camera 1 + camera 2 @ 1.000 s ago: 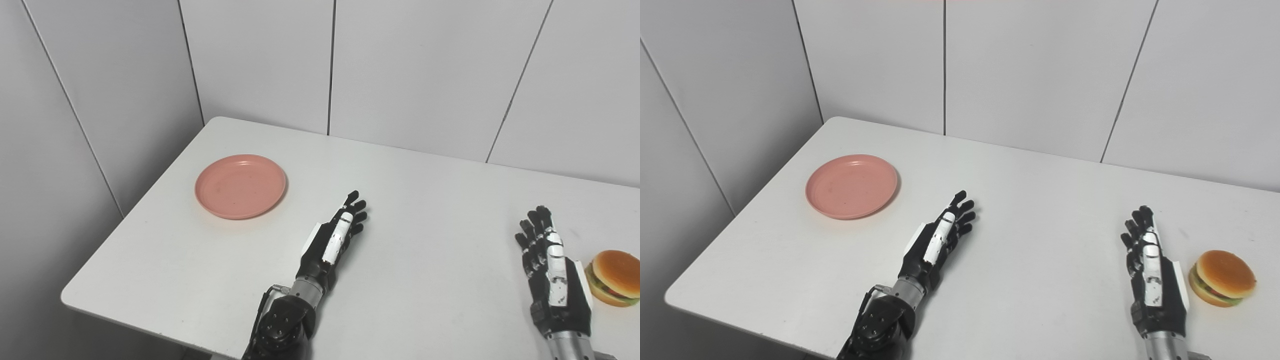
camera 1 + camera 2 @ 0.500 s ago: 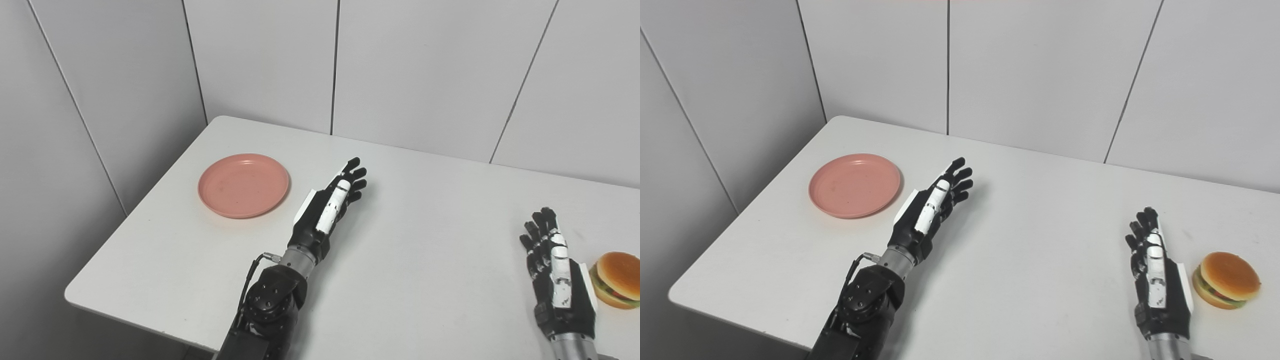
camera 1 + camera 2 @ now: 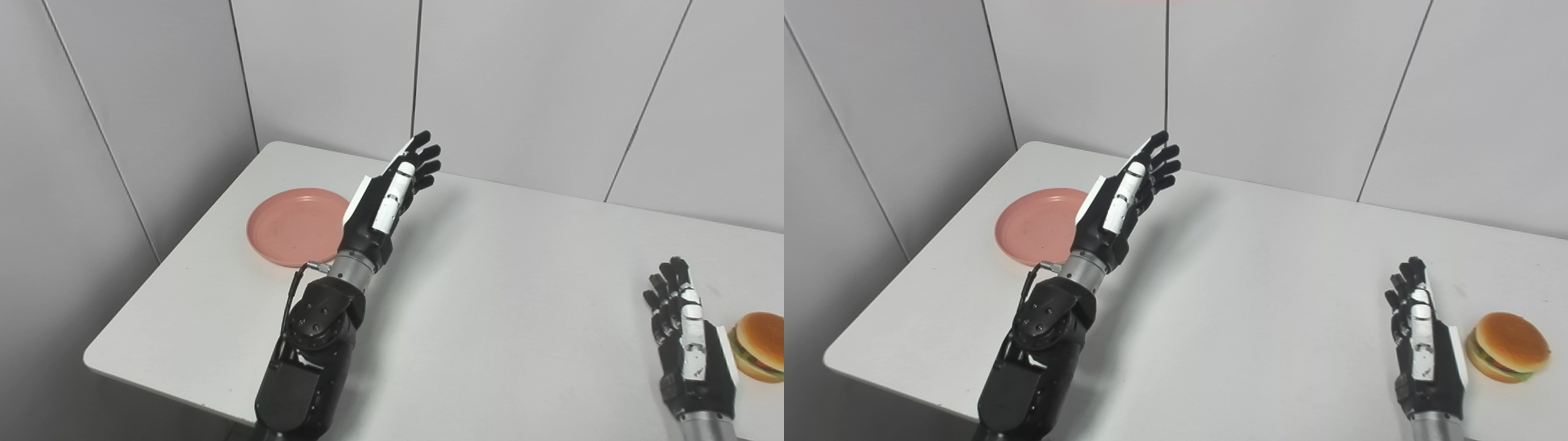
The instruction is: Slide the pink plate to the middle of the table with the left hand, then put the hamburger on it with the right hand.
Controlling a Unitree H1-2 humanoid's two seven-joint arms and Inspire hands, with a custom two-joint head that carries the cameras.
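Observation:
The pink plate lies flat near the table's left edge, its right rim hidden behind my left arm. My left hand is raised above the table just right of the plate, fingers stretched out and apart, holding nothing. The hamburger sits at the right side of the table. My right hand rests low beside it on its left, open, a small gap apart from the bun.
The white table has a rounded far-left corner and a near-left corner. Grey panelled walls stand close behind and to the left.
My left hand has lifted and moved away from me toward the far left, now overlapping the plate's right rim in view. The right hand has hardly moved. The camera shifted slightly.

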